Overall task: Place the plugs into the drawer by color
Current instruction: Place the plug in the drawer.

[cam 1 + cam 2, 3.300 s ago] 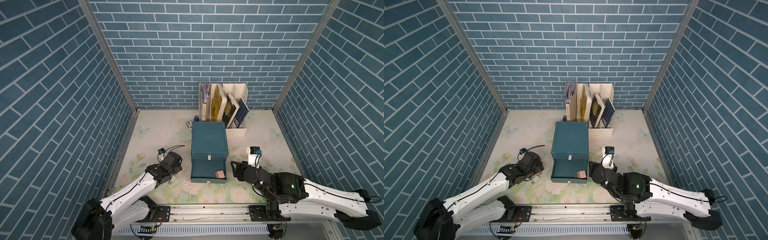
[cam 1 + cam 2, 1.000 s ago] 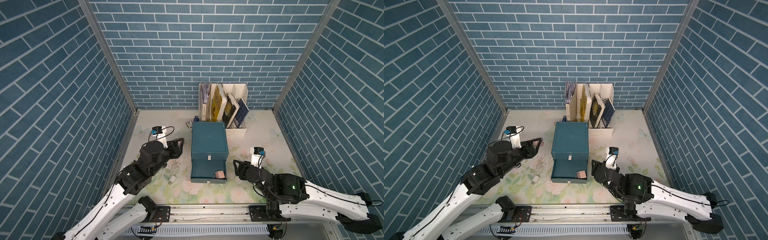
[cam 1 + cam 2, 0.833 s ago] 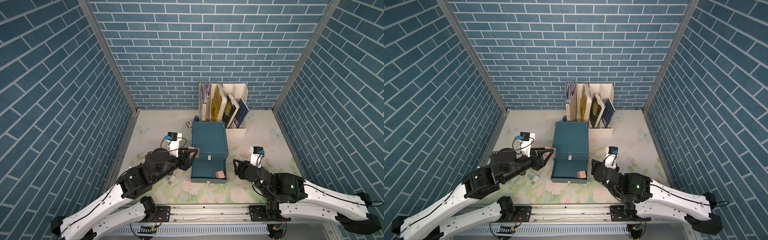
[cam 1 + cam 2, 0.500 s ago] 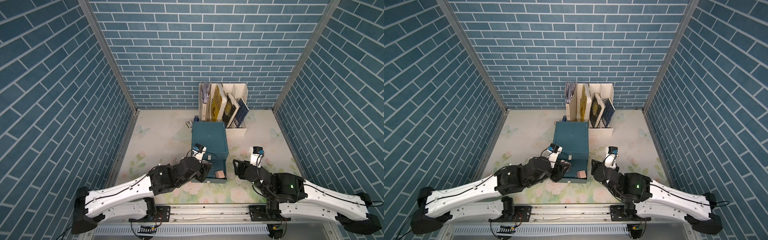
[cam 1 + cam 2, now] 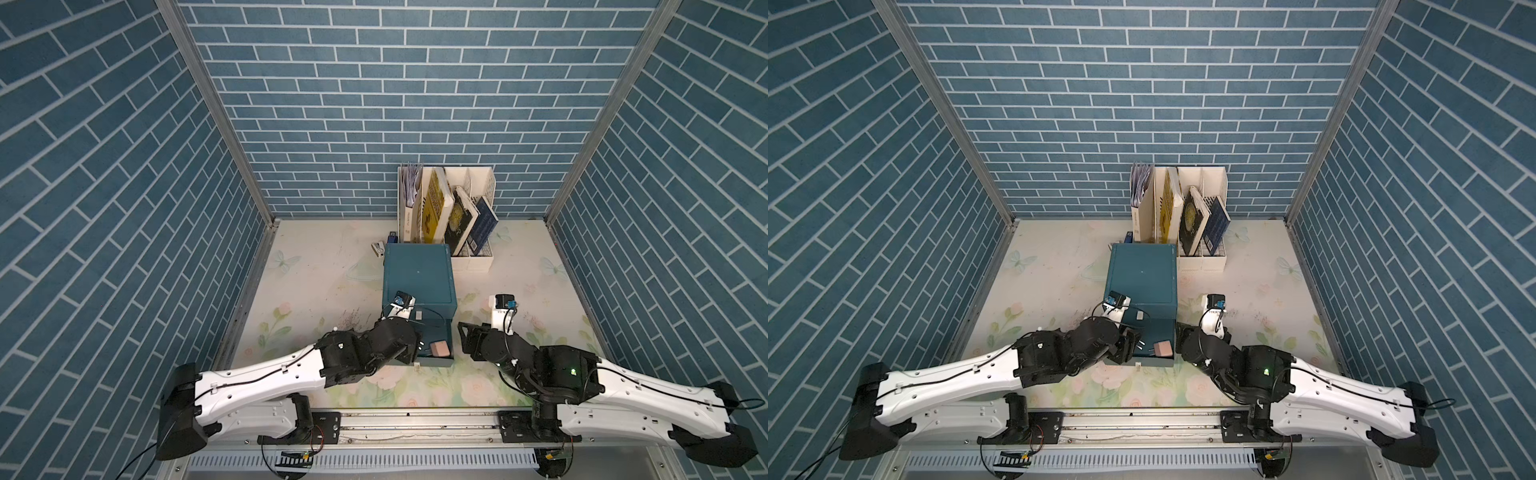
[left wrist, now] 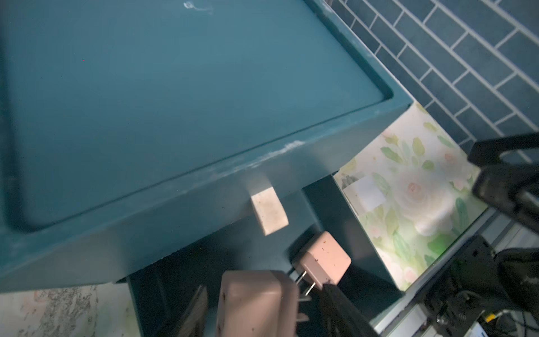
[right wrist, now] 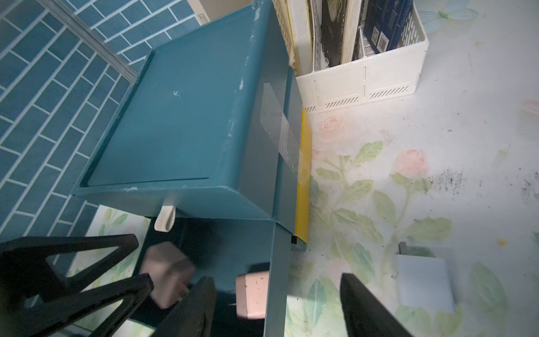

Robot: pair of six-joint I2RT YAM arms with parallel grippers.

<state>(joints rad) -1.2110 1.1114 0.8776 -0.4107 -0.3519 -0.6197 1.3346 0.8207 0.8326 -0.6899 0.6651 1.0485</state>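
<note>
The teal box [image 5: 417, 274] has its bottom drawer [image 5: 432, 362] pulled out. One pink plug [image 5: 440, 348] [image 6: 323, 261] lies on the drawer floor. My left gripper [image 5: 417, 349] [image 6: 262, 303] hangs over the drawer's left half, open. A second pink plug [image 6: 250, 303] [image 7: 167, 274] is blurred between its fingers, with a gap on each side. My right gripper [image 5: 467, 336] [image 7: 275, 280] is open and hovers just right of the drawer. A white plug [image 7: 423, 281] [image 6: 369, 192] lies on the mat right of the drawer.
A white book rack [image 5: 449, 216] stands behind the box against the back wall. A small pale plug [image 5: 378, 248] and a dark blue stick [image 5: 391, 239] lie behind the box's left corner. A white tab handle [image 6: 269, 210] sticks out above the open drawer.
My left arm swung from the left of the mat over to the open drawer with the pink plug. Its jaws have widened off the plug. The right gripper stayed put.
</note>
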